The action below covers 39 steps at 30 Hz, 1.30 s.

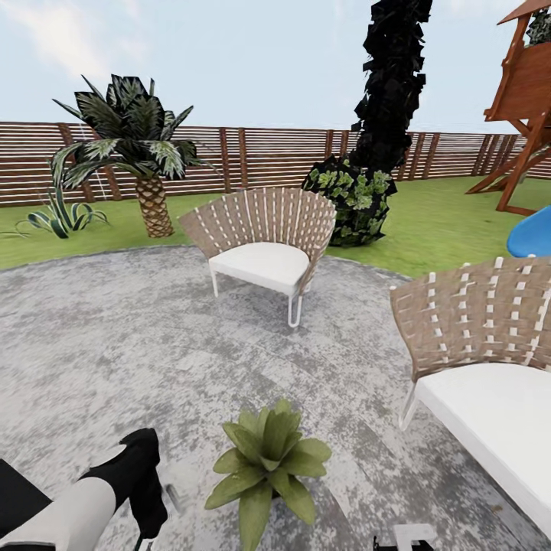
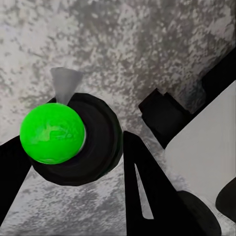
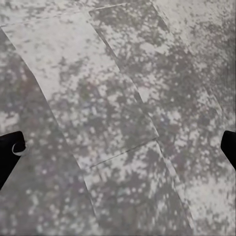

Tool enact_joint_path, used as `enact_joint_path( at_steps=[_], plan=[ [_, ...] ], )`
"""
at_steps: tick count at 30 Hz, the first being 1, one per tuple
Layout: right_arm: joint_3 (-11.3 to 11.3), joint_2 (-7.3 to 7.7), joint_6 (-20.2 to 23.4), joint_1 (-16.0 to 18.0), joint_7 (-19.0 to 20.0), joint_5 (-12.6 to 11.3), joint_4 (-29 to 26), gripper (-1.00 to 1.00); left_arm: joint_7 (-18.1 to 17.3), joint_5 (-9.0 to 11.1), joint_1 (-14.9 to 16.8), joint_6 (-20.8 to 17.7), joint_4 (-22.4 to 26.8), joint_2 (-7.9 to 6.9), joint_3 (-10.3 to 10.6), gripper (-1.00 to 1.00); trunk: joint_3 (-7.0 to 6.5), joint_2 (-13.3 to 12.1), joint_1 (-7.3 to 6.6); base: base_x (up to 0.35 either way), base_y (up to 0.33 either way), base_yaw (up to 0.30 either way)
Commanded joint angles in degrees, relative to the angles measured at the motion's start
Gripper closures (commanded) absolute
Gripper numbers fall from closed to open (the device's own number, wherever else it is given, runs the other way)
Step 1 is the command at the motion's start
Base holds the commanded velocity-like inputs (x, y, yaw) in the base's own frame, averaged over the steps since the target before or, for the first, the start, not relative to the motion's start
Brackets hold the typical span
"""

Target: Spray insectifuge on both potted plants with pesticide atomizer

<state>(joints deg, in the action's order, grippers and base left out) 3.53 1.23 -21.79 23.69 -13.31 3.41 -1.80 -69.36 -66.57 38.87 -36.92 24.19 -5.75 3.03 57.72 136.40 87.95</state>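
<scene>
One potted plant point(image 1: 268, 459), a low rosette of broad green leaves, stands on the speckled patio point(image 1: 115, 344) close in front of me; its pot is hidden under the leaves. The other potted plant is out of view. In the left wrist view my left gripper point(image 2: 73, 164) is shut on the pesticide atomizer point(image 2: 98, 142), a dark round body with a bright green ball on it and a pale grey cone at its front. The head view has that gripper point(image 1: 145, 490) just left of the plant. My right gripper point(image 3: 118, 147) hangs open over bare patio.
Two woven chairs with white seats stand on the patio, one ahead point(image 1: 264, 245) and one close at the right point(image 1: 482, 360). Beyond lie lawn, a palm point(image 1: 141, 153), a spiky plant point(image 1: 61, 218), a dark bush point(image 1: 360, 199), the slat fence point(image 1: 260, 153) and a wooden play tower point(image 1: 524, 99).
</scene>
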Motion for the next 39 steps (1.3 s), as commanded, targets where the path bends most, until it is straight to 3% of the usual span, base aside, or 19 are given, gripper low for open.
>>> enact_joint_path(
  at_steps=[1,8,12,15,17,19,21,26,30,33,35,39],
  plan=[
    [0.36,0.00,-0.01,0.04,-0.49,0.36,0.08,-1.00,-0.37,-0.02,-0.01,-0.56,0.49,0.08,0.32,1.00,0.05,0.02,-0.01,-0.111,0.205,0.000],
    [0.34,0.00,-0.01,0.04,-0.49,0.36,0.06,-1.00,-0.33,0.11,0.41,-0.75,1.12,0.95,0.16,1.00,0.05,0.02,-0.01,-0.104,0.121,0.000],
    [0.34,-0.06,-0.01,0.04,-0.53,0.31,0.04,-1.00,-0.25,-0.02,0.66,-0.82,1.20,2.66,0.20,1.00,0.05,0.02,-0.01,-0.006,0.006,0.000],
    [0.26,0.11,-0.05,0.04,-0.57,0.22,0.00,-1.00,-0.20,-0.12,0.85,-1.18,1.21,2.96,0.22,1.00,0.05,0.02,-0.01,0.000,0.000,0.000],
    [-0.62,0.97,-0.04,0.04,-0.57,-1.98,-0.03,-1.00,-0.30,-0.13,0.98,-1.49,1.21,2.94,0.22,1.00,0.05,0.02,-0.01,0.000,0.000,0.000],
    [-1.92,1.60,-0.03,0.04,-0.39,-6.50,0.00,-1.00,-0.37,-0.14,1.02,-1.62,1.41,3.00,0.22,1.00,0.05,0.02,-0.01,0.000,0.000,0.000],
    [-2.11,1.67,-0.01,0.04,-0.09,-8.05,0.06,-1.00,-0.63,-0.13,1.03,-1.71,3.16,2.91,0.22,1.00,0.05,0.02,-0.01,0.000,0.000,0.000],
    [-2.04,1.66,-0.01,0.04,0.05,-8.46,0.13,-1.00,-1.17,-0.02,2.59,-1.96,6.66,3.05,0.15,1.00,0.05,0.02,-0.01,0.000,0.000,0.000],
    [-2.03,1.79,-0.01,0.04,0.05,-8.43,0.13,-1.00,-4.63,0.11,6.78,-2.63,6.45,3.26,0.19,1.00,0.05,0.02,-0.01,0.000,0.000,0.000],
    [-2.03,1.92,-0.03,0.04,0.04,-8.46,0.13,-1.00,-9.93,-0.19,7.53,-2.66,6.49,3.72,0.43,1.00,0.05,0.02,-0.01,0.000,0.000,0.000],
    [-2.03,2.01,-0.06,0.04,0.04,-8.49,0.14,-1.00,-10.91,-0.26,7.21,-2.43,6.43,3.74,0.64,1.00,0.05,0.02,-0.01,0.000,0.000,0.000],
    [-2.03,2.10,-0.07,0.04,-0.02,-8.51,0.17,-1.00,-11.55,-2.77,6.46,-1.83,6.23,2.77,4.62,1.00,0.05,0.02,-0.01,0.000,0.000,0.000]
  ],
)
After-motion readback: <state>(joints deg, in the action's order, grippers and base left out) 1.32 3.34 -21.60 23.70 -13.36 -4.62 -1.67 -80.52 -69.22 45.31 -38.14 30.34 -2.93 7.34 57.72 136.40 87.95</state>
